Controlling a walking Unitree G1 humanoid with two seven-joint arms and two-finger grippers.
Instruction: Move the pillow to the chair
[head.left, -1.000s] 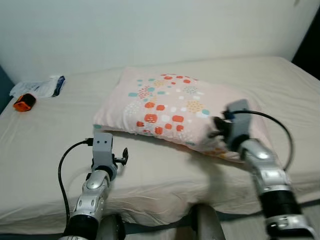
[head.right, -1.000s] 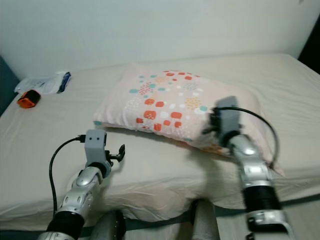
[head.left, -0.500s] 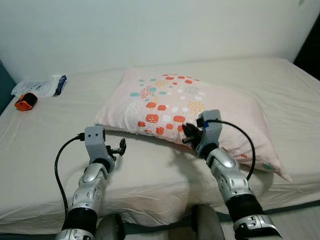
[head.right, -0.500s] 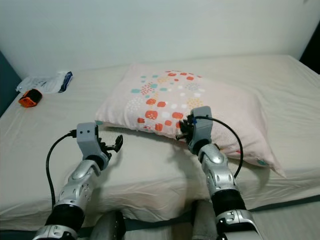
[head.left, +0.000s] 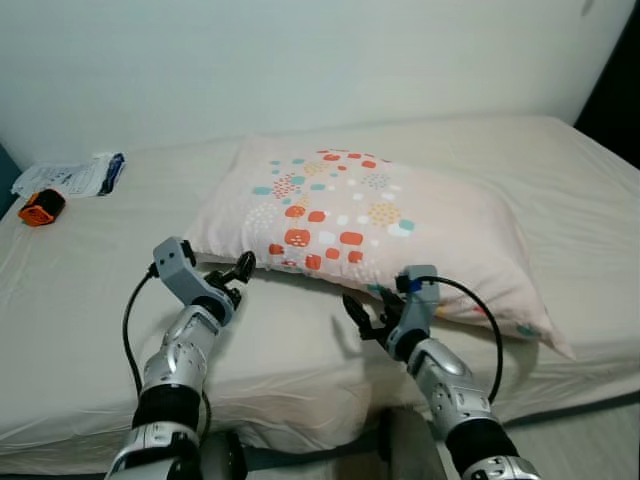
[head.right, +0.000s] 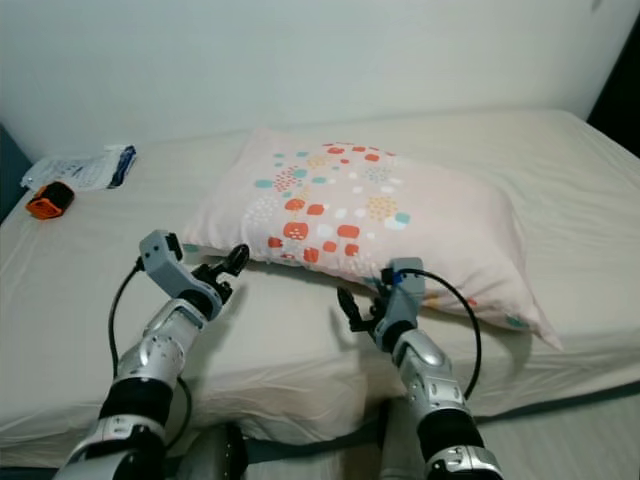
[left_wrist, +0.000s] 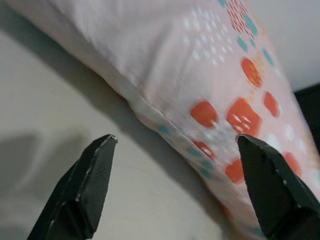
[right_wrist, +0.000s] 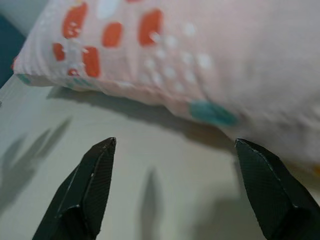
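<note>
A pink pillow (head.left: 390, 235) with orange and teal spots lies flat on the bed (head.left: 90, 290), its long edge facing me. My left gripper (head.left: 232, 275) is open just short of the pillow's near left corner, with its fingers pointing at the seam. In the left wrist view the pillow's edge (left_wrist: 200, 70) lies beyond the open left gripper (left_wrist: 175, 142), not between the fingers. My right gripper (head.left: 366, 314) is open and low over the sheet in front of the pillow's near edge. The right wrist view shows that edge (right_wrist: 200, 50) ahead of the open right gripper (right_wrist: 175, 145).
An orange object (head.left: 40, 208) and a clear plastic packet (head.left: 75, 177) lie at the bed's far left. A pale wall runs behind the bed. The mattress edge drops off just below my arms, and a dark gap shows at the far right.
My right gripper has come off the pillow's right side, swung left and dropped down to the sheet before its near edge. My left gripper has reached forward toward the pillow's left corner.
</note>
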